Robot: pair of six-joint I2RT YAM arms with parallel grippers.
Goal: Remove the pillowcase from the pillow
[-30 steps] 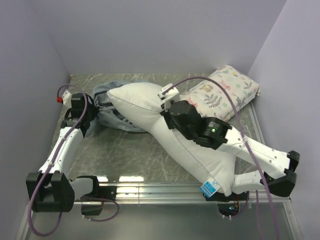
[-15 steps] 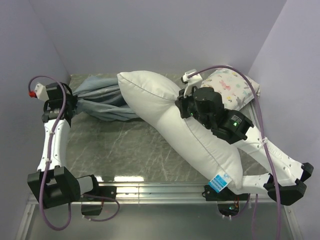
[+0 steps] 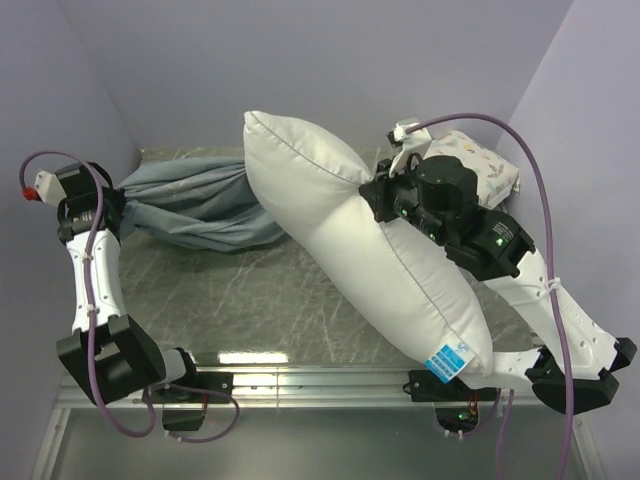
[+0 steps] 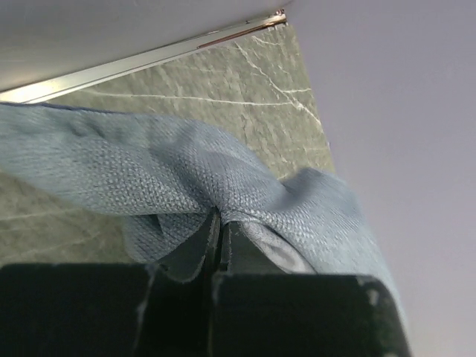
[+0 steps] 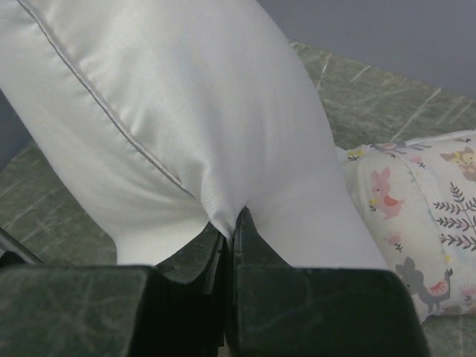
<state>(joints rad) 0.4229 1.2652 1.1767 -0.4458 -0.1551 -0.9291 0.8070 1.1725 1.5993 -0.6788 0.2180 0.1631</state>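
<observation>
Two claws clamped: left gripper (image 4: 219, 223) on pillowcase (image 3: 190, 200), upper left; right gripper (image 5: 229, 223) on pillow (image 3: 340, 230). Stripping seemingly finishing; next, wider separation.

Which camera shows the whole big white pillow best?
The top external view: the pillow shows end to end there. The right wrist view shows only the part pinched by the fingers. The left wrist view shows only pillowcase, no pillow.

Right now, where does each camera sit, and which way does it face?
Top external: above and behind the bases, looking down; both arms show.
Left wrist: on the left arm, facing the pillowcase; left gripper shows.
Right wrist: on the right arm, facing the pillow; right gripper shows.
Shared: top and right wrist show the pillow.
</observation>
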